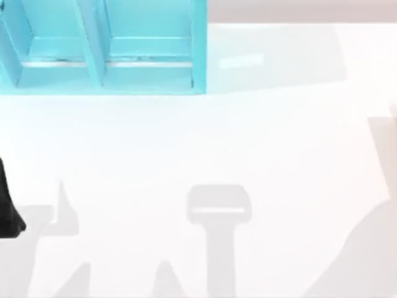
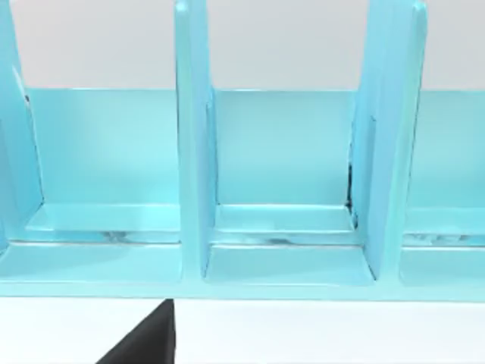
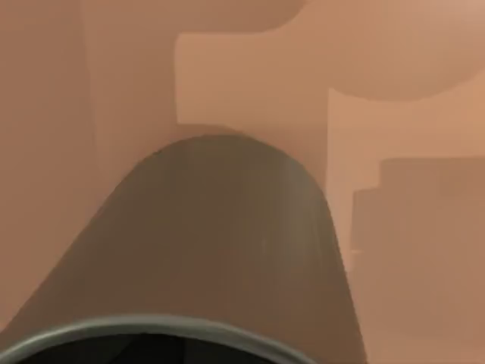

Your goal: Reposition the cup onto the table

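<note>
The cup [image 3: 220, 250], olive-grey and plain, looms right up against the right wrist camera, its side running from the middle of that frame down to the lower edge, where the grey rim and a sliver of dark interior curve across. Behind it, a flat surface with soft angular shadows takes up the upper half of the frame. Whether the right gripper's fingers are closed on the cup, I cannot tell from here.

Out to the top view: the white table [image 1: 198, 143] spreads glossy across the whole frame, with grey shadows lying along the lower part and at the right edge. In the upper left corner sits the light-blue shelf unit [image 1: 99, 56], its upright dividers splitting it into compartments.

A black piece of the left arm [image 1: 7, 208] pokes in at the left edge of the frame, below the middle. The left wrist view looks straight into the shelf's compartments [image 2: 284, 174], with white table [image 2: 326, 334] along the bottom and a dark part of the left gripper [image 2: 148, 341] at lower left; its fingers, apart or together, I cannot tell.
</note>
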`<state>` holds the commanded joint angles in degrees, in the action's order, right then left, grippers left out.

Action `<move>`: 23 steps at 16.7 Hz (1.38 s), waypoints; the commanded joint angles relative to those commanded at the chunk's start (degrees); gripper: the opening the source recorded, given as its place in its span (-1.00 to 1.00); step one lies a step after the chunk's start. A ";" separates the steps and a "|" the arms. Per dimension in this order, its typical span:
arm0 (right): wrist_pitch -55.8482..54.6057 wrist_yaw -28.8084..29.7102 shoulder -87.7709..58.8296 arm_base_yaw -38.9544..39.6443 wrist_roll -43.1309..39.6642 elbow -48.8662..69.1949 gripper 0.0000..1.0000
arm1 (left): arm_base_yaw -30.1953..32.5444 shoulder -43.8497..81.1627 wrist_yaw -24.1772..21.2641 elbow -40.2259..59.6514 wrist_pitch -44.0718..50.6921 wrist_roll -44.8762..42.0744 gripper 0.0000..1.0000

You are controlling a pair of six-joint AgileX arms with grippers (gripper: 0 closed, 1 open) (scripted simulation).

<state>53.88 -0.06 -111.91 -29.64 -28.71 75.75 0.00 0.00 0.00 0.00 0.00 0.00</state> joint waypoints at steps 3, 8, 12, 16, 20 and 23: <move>0.00 0.00 0.00 0.00 0.00 0.00 0.25 | 0.00 0.00 0.00 0.00 0.00 0.00 1.00; 0.00 0.00 0.00 0.00 0.00 0.00 -0.51 | 0.00 0.00 0.00 0.00 0.00 0.00 1.00; 0.00 0.00 0.00 0.00 0.00 0.00 -1.00 | 0.00 0.00 0.00 0.00 0.00 0.00 1.00; 0.00 0.00 0.00 0.00 0.00 0.00 -1.00 | 0.00 0.00 0.00 0.00 0.00 0.00 1.00; 0.03 -0.02 0.03 0.01 0.05 0.01 -1.00 | 0.00 0.00 0.00 0.00 0.00 0.00 1.00; 2.19 -0.02 1.83 1.92 1.94 1.17 -1.00 | 0.00 0.00 0.00 0.00 0.00 0.00 1.00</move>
<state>56.07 -0.08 -110.08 -27.73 -26.77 76.92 0.00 0.00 0.00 0.00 0.00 0.00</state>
